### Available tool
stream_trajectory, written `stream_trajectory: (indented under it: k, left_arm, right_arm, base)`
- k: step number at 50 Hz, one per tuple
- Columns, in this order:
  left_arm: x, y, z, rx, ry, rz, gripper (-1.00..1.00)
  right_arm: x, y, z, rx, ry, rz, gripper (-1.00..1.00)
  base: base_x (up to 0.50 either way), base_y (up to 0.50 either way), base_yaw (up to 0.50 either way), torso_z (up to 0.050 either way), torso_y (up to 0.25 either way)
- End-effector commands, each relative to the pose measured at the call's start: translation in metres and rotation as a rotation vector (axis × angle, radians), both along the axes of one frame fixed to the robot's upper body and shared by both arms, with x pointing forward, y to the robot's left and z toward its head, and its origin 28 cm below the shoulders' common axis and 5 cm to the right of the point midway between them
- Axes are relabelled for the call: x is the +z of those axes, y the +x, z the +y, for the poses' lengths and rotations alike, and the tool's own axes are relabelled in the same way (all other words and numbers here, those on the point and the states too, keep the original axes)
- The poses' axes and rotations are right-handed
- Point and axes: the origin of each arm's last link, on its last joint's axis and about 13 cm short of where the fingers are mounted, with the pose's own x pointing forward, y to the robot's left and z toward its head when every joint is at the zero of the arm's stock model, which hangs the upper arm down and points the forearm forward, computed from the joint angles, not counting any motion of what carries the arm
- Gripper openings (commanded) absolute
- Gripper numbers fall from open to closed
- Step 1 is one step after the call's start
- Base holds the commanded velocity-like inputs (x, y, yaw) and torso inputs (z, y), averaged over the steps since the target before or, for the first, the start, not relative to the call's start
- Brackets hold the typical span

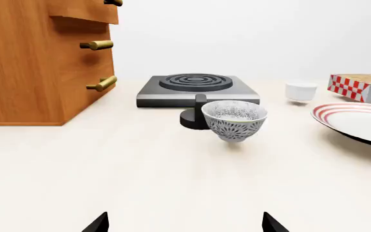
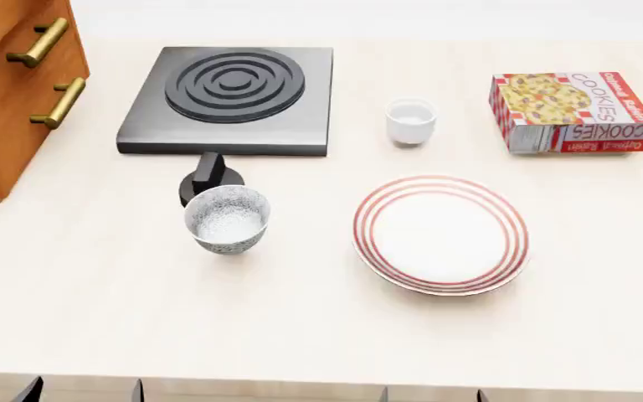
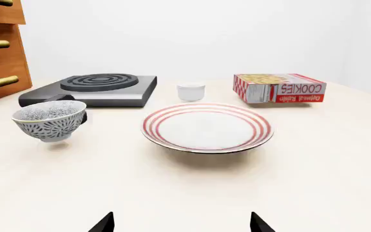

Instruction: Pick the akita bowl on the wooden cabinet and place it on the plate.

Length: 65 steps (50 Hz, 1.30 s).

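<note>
Bowl [image 2: 228,219] and plate [image 2: 441,234] share the pale counter [image 2: 299,318]: in my head view the small patterned akita bowl sits left of centre, well apart from the red-ringed white plate right of centre. The bowl stands on the counter, not on the wooden cabinet [image 2: 9,92] at the upper left edge. A black knob [image 2: 210,179] of the dark stove plate [image 2: 232,99] is just behind the bowl, perhaps touching. My left gripper [image 1: 185,224] shows only two dark fingertips low in its wrist frame, spread wide and empty; my right gripper [image 3: 181,223] looks the same. I judge the risks to be these: closing on the curved wall could squeeze the bowl out sideways, or push it against the knob. Carrying it too low could clip the plate's raised rim.
</note>
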Motion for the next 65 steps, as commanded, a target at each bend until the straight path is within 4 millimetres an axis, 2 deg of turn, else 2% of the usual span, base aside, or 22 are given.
stream_trajectory:
  k: [1,31,65]
  left_arm:
    - [-0.0001,0.0003,0.0002,0.002,0.0,0.002,1.0]
    - [0.0014,-0.0001,-0.0007,0.008,-0.006,0.012,1.0]
    - [0.0004,0.0001,-0.0002,0.006,-0.021,0.019,1.0]
  right_arm:
    - [-0.0003,-0.0002,0.0007,0.0,-0.006,-0.001,1.0]
    - [0.0015,0.0019,-0.001,-0.003,0.024,-0.002,1.0]
    - [0.001,0.0017,-0.0003,-0.005,0.024,-0.005,1.0]
  base:
    - [0.0,0.0,0.0,0.0,0.0]
    - [0.0,0.0,0.0,0.001,0.0]
    - [0.0,0.0,0.0,0.05,0.032]
